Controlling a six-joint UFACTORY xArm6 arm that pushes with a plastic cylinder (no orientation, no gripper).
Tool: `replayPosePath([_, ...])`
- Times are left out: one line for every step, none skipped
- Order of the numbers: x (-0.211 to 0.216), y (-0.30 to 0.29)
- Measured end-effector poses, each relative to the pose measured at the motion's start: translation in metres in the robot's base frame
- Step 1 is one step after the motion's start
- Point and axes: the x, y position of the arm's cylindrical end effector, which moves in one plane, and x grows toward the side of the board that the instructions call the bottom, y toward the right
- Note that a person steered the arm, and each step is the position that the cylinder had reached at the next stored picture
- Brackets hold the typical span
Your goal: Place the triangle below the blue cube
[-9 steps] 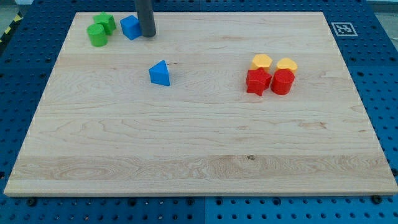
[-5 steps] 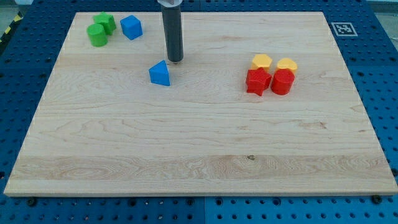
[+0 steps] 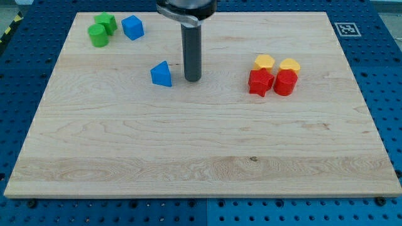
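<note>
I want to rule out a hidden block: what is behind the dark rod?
Bare board shows to the right of the rod and the blue triangle to the left of the rod; the strip it covers cannot be seen. My tip sits just right of the blue triangle, apart from it.

1. A pale wooden board (image 3: pixel 207 144) with a visible grain filled most of the view.
2. It lay on a blue perforated surface (image 3: pixel 383 69), seen along the edges.
3. A black-and-white square marker (image 3: pixel 345 29) sat at the board's top right corner.
4. Yellow-and-black striped tape (image 3: pixel 9 28) showed at the view's top left.
5. The light was even, with soft shadows.
</note>
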Motion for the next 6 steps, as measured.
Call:
replayPosePath([0.03, -0.002])
replayPosePath([0.032, -0.021])
replayPosePath([0.018, -0.057])
replayPosePath([-0.007, -0.057])
replayPosePath([-0.015, -0.057])
replayPosePath([-0.028, -0.057])
